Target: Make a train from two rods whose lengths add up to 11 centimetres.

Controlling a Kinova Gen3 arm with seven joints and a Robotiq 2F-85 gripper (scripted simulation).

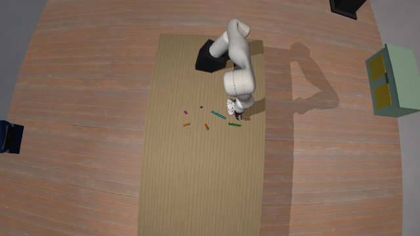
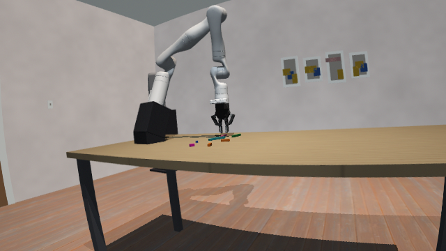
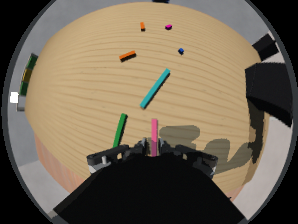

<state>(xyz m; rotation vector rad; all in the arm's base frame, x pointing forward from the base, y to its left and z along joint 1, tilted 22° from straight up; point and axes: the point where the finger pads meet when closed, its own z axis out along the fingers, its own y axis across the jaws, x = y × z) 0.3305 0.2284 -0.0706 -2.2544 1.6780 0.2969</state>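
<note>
seven rods lie on the table [image 1: 197, 180] [image 2: 296, 150] [image 3: 75, 85]: two orange, and one each of turquoise, green, pink, magenta and blue. taking the turquoise rod [image 1: 218, 115] [image 2: 217, 138] [image 3: 155, 89] as landmark and looking from the top, the pink rod [image 1: 233, 113] [image 2: 223, 135] [image 3: 154, 131] is near its right end, partly hidden by the gripper [image 1: 238, 117] [image 2: 224, 131] [image 3: 152, 143]. the green rod [image 1: 234, 124] [image 2: 236, 135] [image 3: 120, 131] lies below and right of it, the nearer orange rod [image 1: 207, 126] [image 2: 225, 140] [image 3: 127, 56] below and left, the other orange rod [image 1: 186, 124] [image 2: 209, 144] [image 3: 142, 26] farther left. the magenta rod [image 1: 185, 112] [image 2: 191, 145] [image 3: 168, 26] is well off to its left, the blue rod [image 1: 201, 107] [image 2: 196, 141] [image 3: 181, 51] nearer, up and left.

in the wrist view the pink rod's long axis runs straight up and down, while the turquoise one slants toward upper right. the gripper is part-way open, gripping nothing, its fingers either side of the pink rod. the rods are smooth, straight-edged bars; the blue is a stubby little block. the table has striped wood grain.
</note>
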